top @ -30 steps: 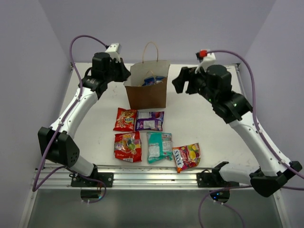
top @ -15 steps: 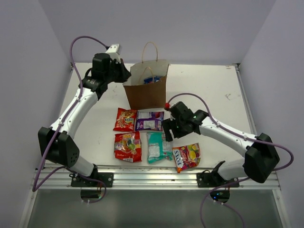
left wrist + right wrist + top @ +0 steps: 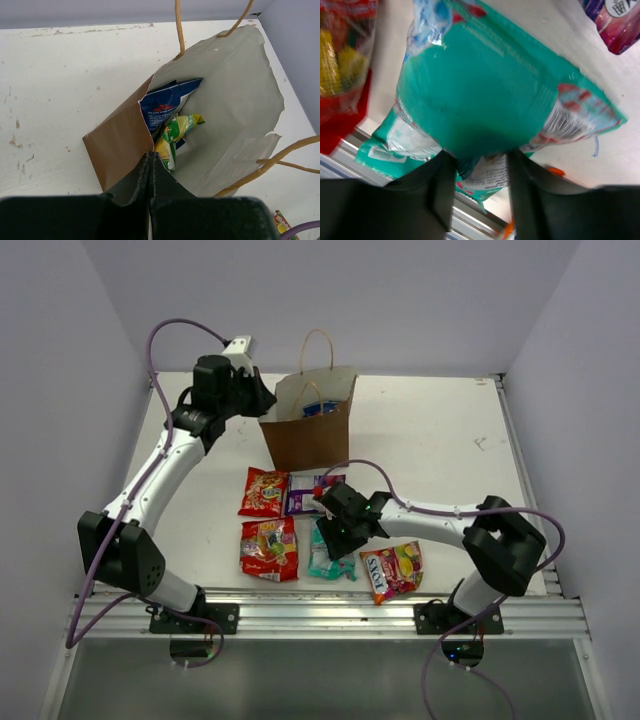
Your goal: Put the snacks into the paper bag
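The paper bag (image 3: 310, 435) stands upright near the far middle of the table (image 3: 430, 440), its mouth open. The left gripper (image 3: 258, 400) is pinched tight on the bag's left rim; in the left wrist view its fingers (image 3: 142, 172) meet on the brown edge. Inside the bag lie a blue packet (image 3: 167, 102) and a green-and-yellow packet (image 3: 172, 135) (both leaning against the inner wall).

The right gripper (image 3: 338, 532) is down on the teal packet (image 3: 328, 558) in the near row, and in the right wrist view its fingers (image 3: 445, 190) squeeze the packet's puckered end from both sides. A red packet (image 3: 270, 548) lies just left of it, a purple packet (image 3: 312, 495) just behind and a yellow-and-red packet (image 3: 392, 568) to its right
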Available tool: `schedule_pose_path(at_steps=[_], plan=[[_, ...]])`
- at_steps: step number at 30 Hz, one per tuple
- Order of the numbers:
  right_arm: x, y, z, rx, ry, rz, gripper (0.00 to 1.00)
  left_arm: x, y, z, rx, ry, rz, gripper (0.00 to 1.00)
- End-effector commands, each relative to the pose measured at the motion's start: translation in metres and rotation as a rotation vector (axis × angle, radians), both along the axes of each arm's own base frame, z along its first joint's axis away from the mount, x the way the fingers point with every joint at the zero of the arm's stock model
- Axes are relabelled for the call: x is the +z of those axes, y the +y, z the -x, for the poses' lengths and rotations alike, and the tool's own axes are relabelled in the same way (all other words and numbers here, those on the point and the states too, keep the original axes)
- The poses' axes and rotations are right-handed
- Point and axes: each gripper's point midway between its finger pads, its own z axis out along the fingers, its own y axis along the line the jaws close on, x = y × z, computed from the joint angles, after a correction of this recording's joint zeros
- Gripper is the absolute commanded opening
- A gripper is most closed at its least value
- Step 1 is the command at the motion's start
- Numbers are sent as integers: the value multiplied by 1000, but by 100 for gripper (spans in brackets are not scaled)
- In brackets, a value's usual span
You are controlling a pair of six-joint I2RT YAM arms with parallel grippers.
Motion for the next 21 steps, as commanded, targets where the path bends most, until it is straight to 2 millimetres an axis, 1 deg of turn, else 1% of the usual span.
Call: schedule_pose_path(at_steps=[1,2,3,4,6,7,8,9,10,11,13,14,16,17,18,19,20,21], plan=[[-47,-24,11,-63,33,126,37,-8,1,15,-34,25,-34,0],[-44,-33,11,-88,21,161,17,-6,1,16,-34,21,-33,0],[-24,-31,6,-102,-22,122,0,-2,1,17,-36,13,-32,0],[-12,-36,-1,-123,-72,129,0,-1,1,17,-36,10,-30,0],[31,-43,-11,-154,-142,131,0,2,1,17,-38,4,-27,0],[66,-48,-24,-189,-242,111,0,5,0,18,-42,-3,-23,0],[111,-49,-37,-210,-310,101,0,7,0,18,-42,-8,-22,0],[141,-51,-45,-224,-367,93,0,11,0,20,-44,-15,-16,0],[209,-49,-72,-298,-526,33,0,13,0,21,-45,-18,-14,0],[234,-61,-77,-287,-578,78,0,15,0,22,-47,-22,-11,0],[289,-66,-100,-329,-711,84,0,19,0,24,-50,-30,-7,0],[333,-63,-121,-354,-825,71,0,20,1,25,-49,-32,-7,0],[371,-61,-145,-390,-930,46,0,24,1,27,-49,-42,-4,0],[397,-49,-165,-397,-1013,3,0,26,1,28,-49,-45,-3,0],[405,-49,-182,-419,-1042,-13,0,28,1,29,-52,-50,1,0],[419,-45,-195,-435,-1075,-51,0,28,0,28,-51,-50,4,0],[418,-30,-216,-437,-1095,-70,0,29,0,28,-53,-53,5,0],[414,-26,-234,-435,-1082,-90,0,30,0,28,-55,-54,7,0]])
